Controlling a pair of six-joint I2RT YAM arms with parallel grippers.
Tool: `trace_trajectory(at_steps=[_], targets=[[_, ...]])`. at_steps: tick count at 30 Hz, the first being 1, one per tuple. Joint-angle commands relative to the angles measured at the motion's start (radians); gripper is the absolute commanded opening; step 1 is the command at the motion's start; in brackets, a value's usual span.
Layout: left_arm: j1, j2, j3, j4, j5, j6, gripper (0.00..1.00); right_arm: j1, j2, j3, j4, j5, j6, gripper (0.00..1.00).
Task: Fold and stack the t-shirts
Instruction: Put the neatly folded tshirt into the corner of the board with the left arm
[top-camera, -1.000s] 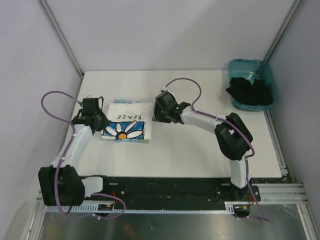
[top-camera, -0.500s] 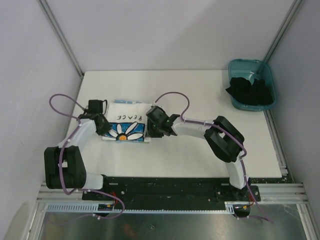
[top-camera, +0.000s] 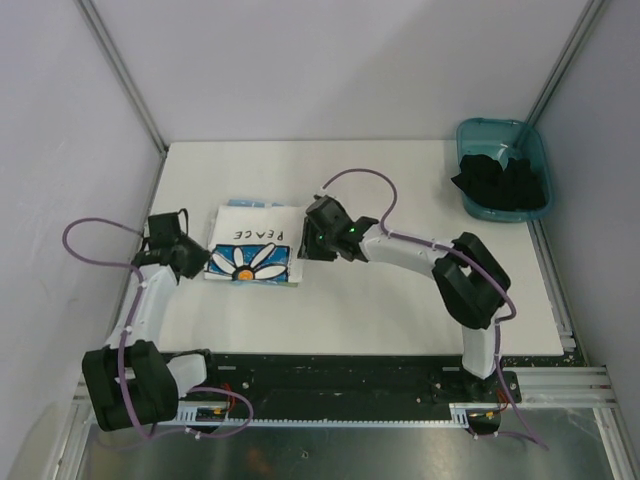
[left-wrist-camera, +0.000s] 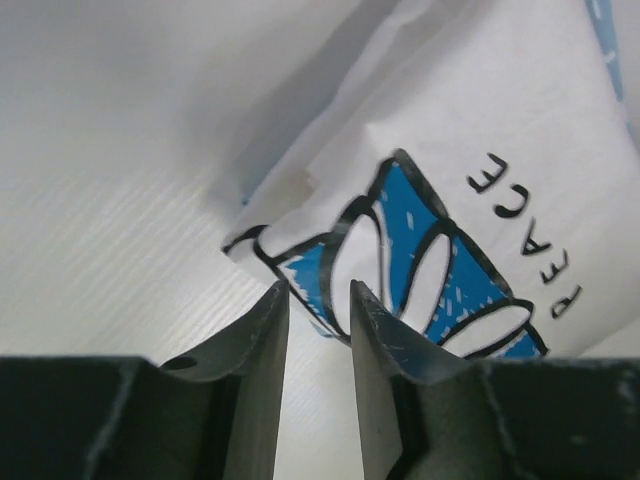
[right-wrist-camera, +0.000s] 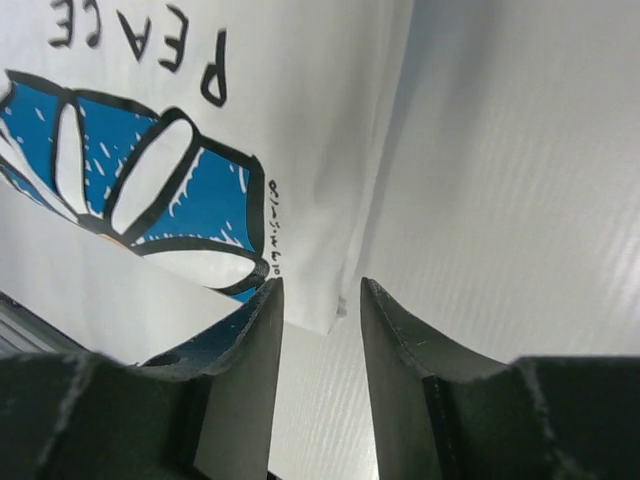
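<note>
Progress: daisy tee (top-camera: 255, 250) folded into a neat rectangle, left-centre of the surface (top-camera: 420, 190) | stack: second tee (top-camera: 250, 204) seems to peek out light-blue beneath its far edge | left hand (left-wrist-camera: 318, 292) and right hand (right-wrist-camera: 320, 288): both released, empty, flanking it | left to do: the dark clothes still in the bin, I reckon

White t-shirt (top-camera: 255, 248) — blue daisy print, black lettering — teal bin (top-camera: 468, 140).
</note>
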Motion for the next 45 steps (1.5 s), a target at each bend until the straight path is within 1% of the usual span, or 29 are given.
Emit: trace_trajectory(at_steps=[1, 2, 4, 7, 10, 11, 13, 15, 20, 24, 29, 36, 45], targets=[[-0.059, 0.024, 0.101, 0.049, 0.101, 0.010, 0.37, -0.064, -0.121, -0.032, -0.009, 0.014, -0.036, 0.41], [-0.103, 0.068, 0.156, 0.047, 0.106, 0.036, 0.38, -0.084, -0.139, -0.047, -0.008, 0.015, -0.041, 0.41], [-0.217, 0.148, 0.263, 0.046, 0.072, 0.074, 0.41, -0.131, -0.173, -0.074, -0.008, 0.019, -0.049, 0.42], [-0.377, 0.320, 0.452, 0.025, 0.004, 0.158, 0.50, -0.207, -0.232, -0.125, -0.007, 0.024, -0.059, 0.43], [-0.508, 0.524, 0.661, -0.011, -0.038, 0.298, 0.58, -0.284, -0.298, -0.175, -0.006, 0.018, -0.069, 0.46], [-0.543, 0.585, 0.724, -0.025, -0.082, 0.356, 0.61, -0.308, -0.316, -0.187, -0.006, 0.015, -0.074, 0.46], [-0.599, 0.688, 0.836, -0.036, -0.144, 0.458, 0.67, -0.347, -0.351, -0.205, -0.012, 0.014, -0.087, 0.48], [-0.633, 0.781, 0.929, -0.040, -0.175, 0.549, 0.71, -0.382, -0.378, -0.222, -0.017, 0.010, -0.097, 0.49], [-0.664, 0.946, 1.093, -0.049, -0.205, 0.718, 0.78, -0.439, -0.407, -0.254, -0.012, -0.005, -0.111, 0.49], [-0.666, 1.024, 1.137, -0.068, -0.213, 0.818, 0.80, -0.459, -0.403, -0.278, 0.002, -0.038, -0.118, 0.49], [-0.662, 1.072, 1.120, -0.081, -0.222, 0.895, 0.81, -0.476, -0.378, -0.291, 0.024, -0.069, -0.116, 0.50], [-0.638, 1.090, 1.078, -0.079, -0.127, 0.881, 0.80, -0.481, -0.347, -0.293, 0.042, -0.088, -0.117, 0.49], [-0.620, 1.130, 1.086, -0.075, -0.082, 0.883, 0.78, -0.481, -0.338, -0.303, 0.050, -0.094, -0.119, 0.49]])
